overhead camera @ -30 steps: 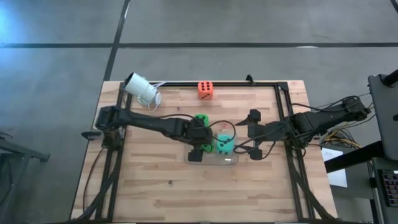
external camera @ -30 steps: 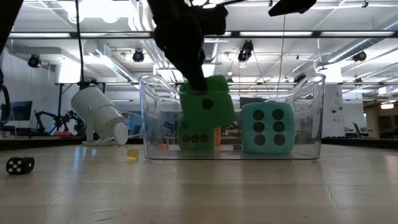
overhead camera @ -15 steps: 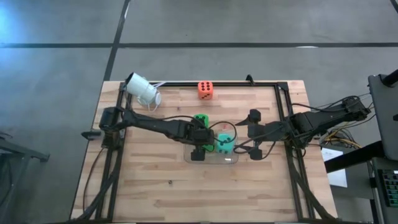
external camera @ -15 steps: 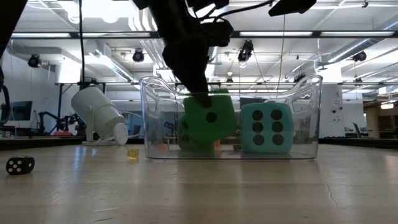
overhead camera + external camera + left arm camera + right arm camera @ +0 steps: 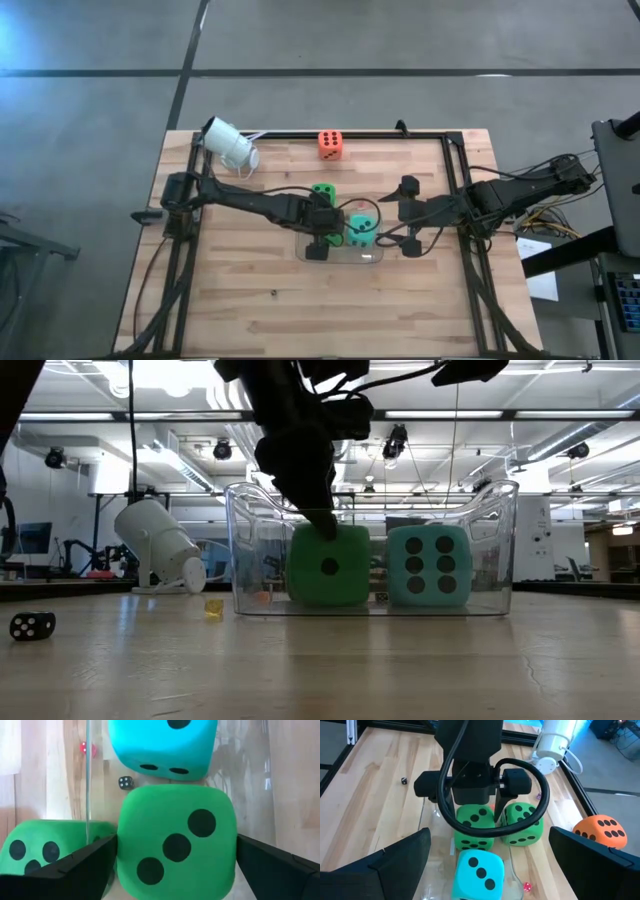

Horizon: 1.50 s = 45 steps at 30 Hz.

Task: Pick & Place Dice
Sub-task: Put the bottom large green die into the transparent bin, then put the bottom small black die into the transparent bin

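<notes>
A bright green die (image 5: pixel 175 845) sits level on the floor of a clear container (image 5: pixel 250 540), beside a teal die (image 5: pixel 428 565) that also rests on the floor. My left gripper (image 5: pixel 177 855) reaches down into the container from above, open, with one finger on each side of the green die. A second green die (image 5: pixel 322 190) lies on the table just outside the container's far wall. An orange die (image 5: pixel 331 145) rests near the table's far edge. My right gripper (image 5: pixel 408 215) hovers open to the right of the container and holds nothing. My left gripper's fingers (image 5: pixel 100 860) stand along two opposite sides of the green die, coming at it from above and slanting down. I cannot tell whether they touch it. The die rests on the container floor, its three-pip face (image 5: pixel 176 847) up.
A white cylindrical camera (image 5: pixel 228 145) lies at the table's far left corner. A tiny black die (image 5: pixel 32 625), a tiny red die (image 5: pixel 86 748) and a small yellow piece (image 5: pixel 213 608) lie on the wood. Black frame rails (image 5: pixel 350 133) border the table.
The green die between my left gripper's fingers has come down from hanging tilted above the container floor. It now sits level on that floor beside the teal die. The second green die behind it has stayed where it was.
</notes>
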Motion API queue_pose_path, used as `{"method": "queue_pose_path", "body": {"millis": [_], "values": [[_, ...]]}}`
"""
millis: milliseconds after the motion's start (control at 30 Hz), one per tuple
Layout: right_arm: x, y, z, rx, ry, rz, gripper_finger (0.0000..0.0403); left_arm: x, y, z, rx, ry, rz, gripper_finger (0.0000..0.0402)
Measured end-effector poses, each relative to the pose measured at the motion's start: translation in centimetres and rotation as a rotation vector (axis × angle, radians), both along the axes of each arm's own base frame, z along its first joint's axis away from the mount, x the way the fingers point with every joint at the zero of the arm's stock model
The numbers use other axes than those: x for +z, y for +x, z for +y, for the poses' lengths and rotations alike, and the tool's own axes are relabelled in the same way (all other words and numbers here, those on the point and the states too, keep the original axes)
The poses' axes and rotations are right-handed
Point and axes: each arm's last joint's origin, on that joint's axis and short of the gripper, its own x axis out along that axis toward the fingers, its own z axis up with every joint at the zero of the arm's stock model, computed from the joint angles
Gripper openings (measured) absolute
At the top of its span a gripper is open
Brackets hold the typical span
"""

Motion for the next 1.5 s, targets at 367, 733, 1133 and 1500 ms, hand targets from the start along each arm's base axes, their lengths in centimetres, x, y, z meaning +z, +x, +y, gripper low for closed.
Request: {"method": "queue_pose_path", "body": {"millis": [367, 733, 1133, 1500], "values": [[0.0, 0.0, 0.0, 0.0, 0.0, 0.0, 0.04, 4.4, -1.3, 0.6, 0.059, 0.103, -0.087, 0.0398], [0.0, 0.0, 0.0, 0.0, 0.0, 0.0, 0.04, 9.6, -6.4, -2.3, 0.078, 0.133, -0.206, 0.0397], [0.0, 0.0, 0.0, 0.0, 0.0, 0.0, 0.04, 7.6, -15.0, -6.4, 0.089, 0.025, -0.224, 0.0396], [0.0, 0.0, 0.0, 0.0, -0.001, 0.0, 0.04, 2.9, -17.9, -8.0, 0.163, -0.068, -0.108, 0.0396]]}}
